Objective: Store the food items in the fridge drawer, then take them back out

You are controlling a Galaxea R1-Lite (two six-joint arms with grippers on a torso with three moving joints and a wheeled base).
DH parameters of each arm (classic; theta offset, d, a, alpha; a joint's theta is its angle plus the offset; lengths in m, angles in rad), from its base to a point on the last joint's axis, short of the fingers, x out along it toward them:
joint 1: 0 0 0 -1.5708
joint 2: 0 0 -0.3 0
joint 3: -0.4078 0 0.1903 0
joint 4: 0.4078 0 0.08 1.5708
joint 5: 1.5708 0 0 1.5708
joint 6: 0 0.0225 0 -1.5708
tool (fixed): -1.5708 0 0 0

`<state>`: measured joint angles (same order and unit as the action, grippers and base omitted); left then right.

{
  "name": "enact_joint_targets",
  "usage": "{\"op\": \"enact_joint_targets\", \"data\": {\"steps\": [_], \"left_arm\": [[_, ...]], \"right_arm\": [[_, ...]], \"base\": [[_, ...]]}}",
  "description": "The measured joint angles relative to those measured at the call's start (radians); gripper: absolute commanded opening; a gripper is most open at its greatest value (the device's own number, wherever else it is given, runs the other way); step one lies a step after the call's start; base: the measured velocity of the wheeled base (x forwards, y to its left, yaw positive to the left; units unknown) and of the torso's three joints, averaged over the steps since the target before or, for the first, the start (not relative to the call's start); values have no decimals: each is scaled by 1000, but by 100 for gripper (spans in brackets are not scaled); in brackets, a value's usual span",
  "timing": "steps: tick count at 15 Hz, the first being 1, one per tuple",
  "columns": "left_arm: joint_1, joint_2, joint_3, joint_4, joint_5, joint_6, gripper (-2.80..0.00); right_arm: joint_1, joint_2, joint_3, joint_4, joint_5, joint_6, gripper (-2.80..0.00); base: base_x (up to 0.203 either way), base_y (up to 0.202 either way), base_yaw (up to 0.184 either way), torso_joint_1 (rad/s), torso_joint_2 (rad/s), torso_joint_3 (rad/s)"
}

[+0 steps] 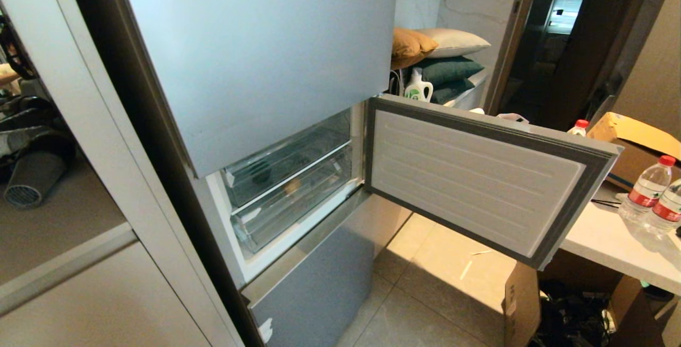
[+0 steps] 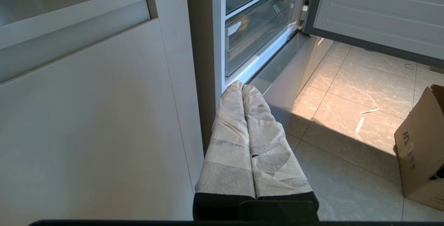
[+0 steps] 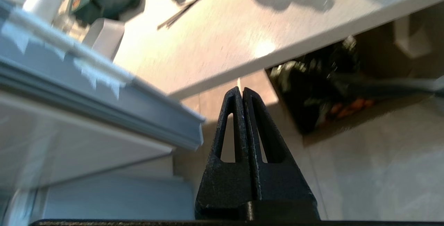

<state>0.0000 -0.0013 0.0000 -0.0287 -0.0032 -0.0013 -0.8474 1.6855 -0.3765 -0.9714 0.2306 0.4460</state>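
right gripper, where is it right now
Outside the head view; its wrist view shows the right gripper shut, beside the open fridge door's outer corner, below the white counter.

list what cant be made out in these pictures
- Food: something small and brownish shows through the clear drawers in the head view, too dim to identify; no pepper seen.
- Right end effector: absent from the head view; its own view is blurred around the door edge.
- Table: cut off by the head view's right edge.

No lettering can be read for certain; the bottles' (image 1: 646,190) red labels are too small.
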Motion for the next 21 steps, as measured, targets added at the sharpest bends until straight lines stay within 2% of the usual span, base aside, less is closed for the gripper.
{"op": "enact_joint_targets", "data": {"steps": [4,9,21], "left_arm": [[0,0,0,0,0,0,-280],[0,0,0,0,0,0,-280],[0,0,0,0,0,0,-280]], "right_arm": [[-9,-1,33,-98,-59,2,-280],[-28,-18,58,-99,-59,48,-280],[-34,20,43,-111,-56,59,-280]], "base": [[0,0,0,0,0,0],[0,0,0,0,0,0],[0,0,0,0,0,0]]}}
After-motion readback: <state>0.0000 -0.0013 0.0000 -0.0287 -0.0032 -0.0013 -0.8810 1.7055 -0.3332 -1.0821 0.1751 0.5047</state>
